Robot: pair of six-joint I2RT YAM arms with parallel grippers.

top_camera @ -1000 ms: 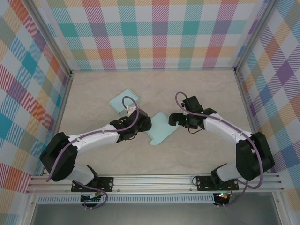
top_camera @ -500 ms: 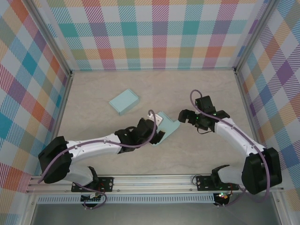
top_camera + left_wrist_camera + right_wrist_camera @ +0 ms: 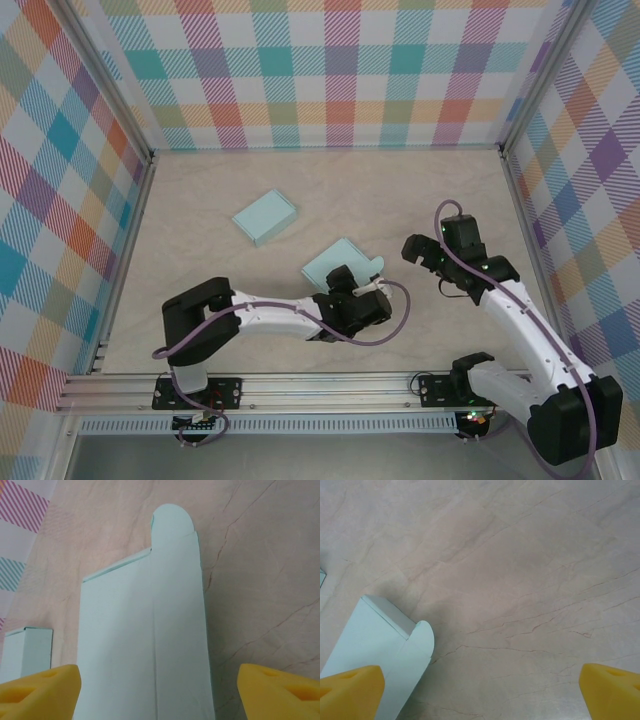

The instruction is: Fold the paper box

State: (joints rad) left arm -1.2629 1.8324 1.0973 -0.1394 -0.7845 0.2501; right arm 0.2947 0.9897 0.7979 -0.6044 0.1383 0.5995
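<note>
Between the spread fingertips of the left gripper (image 3: 160, 692) lies the pale blue paper box (image 3: 150, 630), its rounded tab pointing away. The right gripper (image 3: 480, 692) is also wide open above the table (image 3: 200, 190), with the box's tab to its left. There are two boxes in all: a second, closed box (image 3: 265, 217) sits well beyond the left gripper.

The paper box (image 3: 145, 645) is made of smooth, matt card. The worktop (image 3: 520, 580) is patterned like pale, smooth stone.
</note>
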